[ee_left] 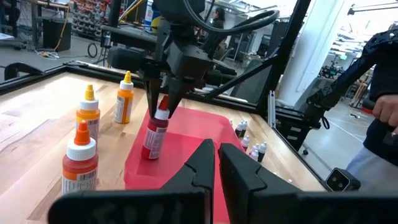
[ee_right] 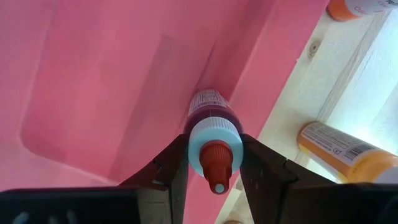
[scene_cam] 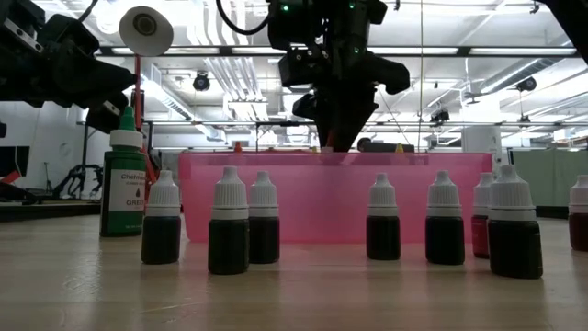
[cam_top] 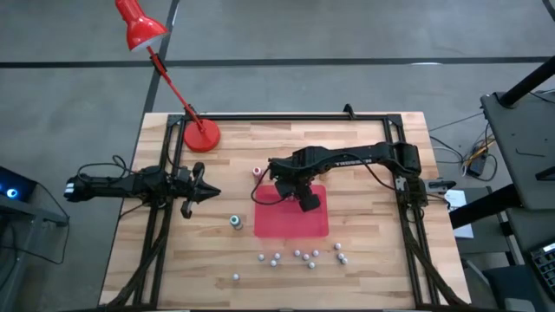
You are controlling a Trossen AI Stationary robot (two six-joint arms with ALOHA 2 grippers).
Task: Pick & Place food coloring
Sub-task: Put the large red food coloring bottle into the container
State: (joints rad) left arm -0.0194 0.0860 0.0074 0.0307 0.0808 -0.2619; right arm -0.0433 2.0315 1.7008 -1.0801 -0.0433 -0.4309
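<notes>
While our right gripper [ee_right: 214, 163] holds a red bottle [ee_left: 155, 132] by its top, jaws clamped on the cap, that bottle hangs inside the pink bin [ee_left: 193, 140], low over its floor. We judge this placement nearly done: what is left is to let go and pull clear. No other bottle shows in the bin, so we take it that much of the job remains. Two orange bottles [ee_left: 87, 115] and a red-orange one [ee_left: 79, 163] stand on the wooden table [cam_top: 364, 269] beside the bin, and a green bottle [scene_cam: 123, 183] stands near its other side. Our left gripper [cam_top: 206, 192] waits closed above the table, well away from the bin. Both wrist views show the fingers [ee_right: 166, 168] pinching the cap. The low view hides that behind the bin wall, but shows a row of small dark dropper bottles [scene_cam: 230, 221] at the near edge, mere pale dots from above.
</notes>
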